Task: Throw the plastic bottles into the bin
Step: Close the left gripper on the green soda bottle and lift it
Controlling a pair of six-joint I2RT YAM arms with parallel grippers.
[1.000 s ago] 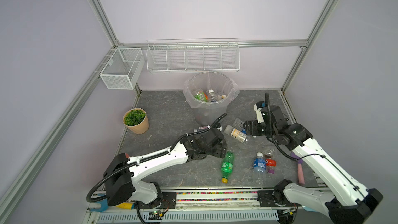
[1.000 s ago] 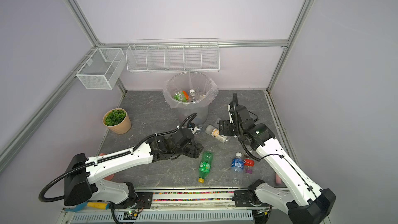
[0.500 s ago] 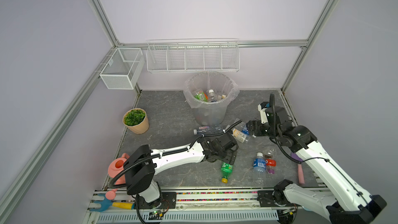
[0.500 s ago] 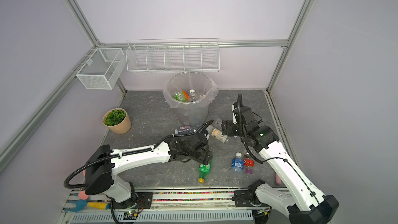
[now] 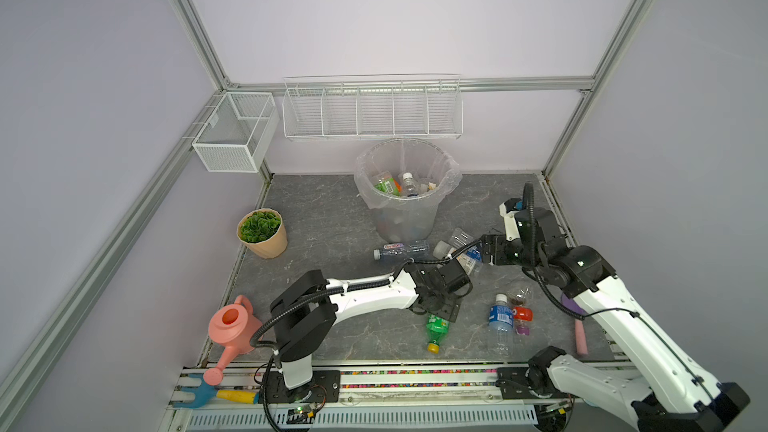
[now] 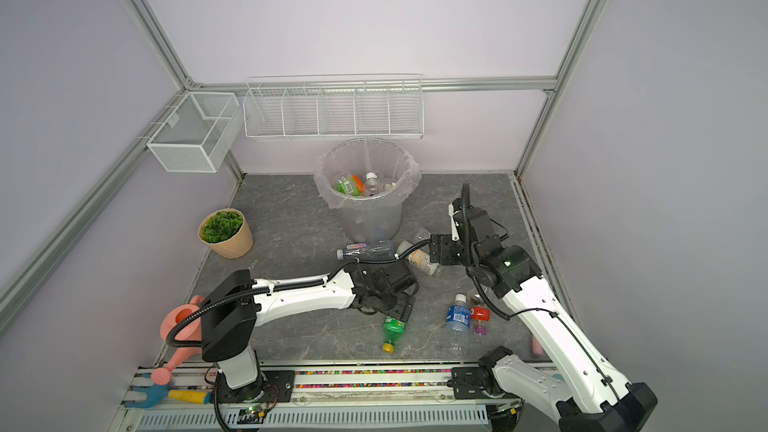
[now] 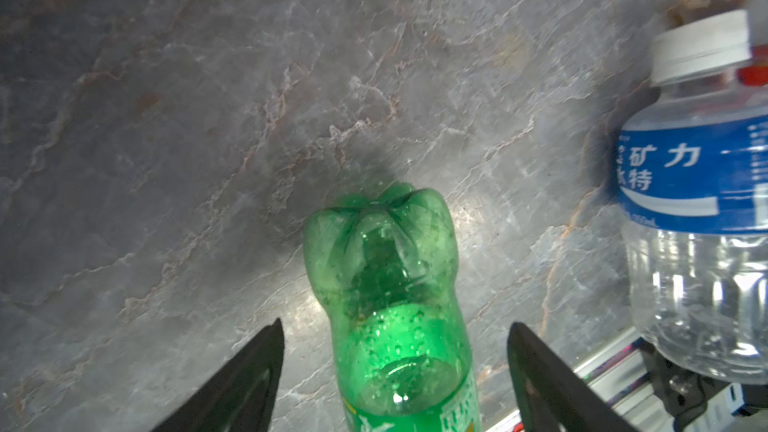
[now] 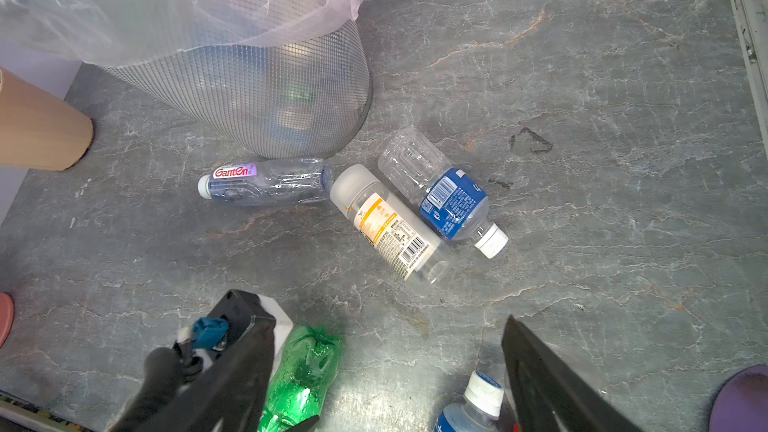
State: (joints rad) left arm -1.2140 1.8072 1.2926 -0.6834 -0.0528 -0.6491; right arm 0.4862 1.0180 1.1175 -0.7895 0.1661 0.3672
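Note:
A green bottle lies on the grey floor near the front, its yellow cap toward the rail. My left gripper is open and straddles it, with a gap on each side; in both top views it sits low over the bottle. My right gripper is open and empty, hovering above a yellow-label bottle and a blue-label bottle. A clear bottle lies at the foot of the bin. The bin holds several bottles. Another blue-label bottle lies beside a small red-label one.
A tan pot with a green plant stands at the left. A pink watering can sits at the front left. White wire baskets hang on the back wall above the bin. A pink stick lies by the right edge.
My left gripper has swung right and toward the front, coming down over the green bottle, and uncovered the clear bottle by the bin. The right arm has shifted only slightly.

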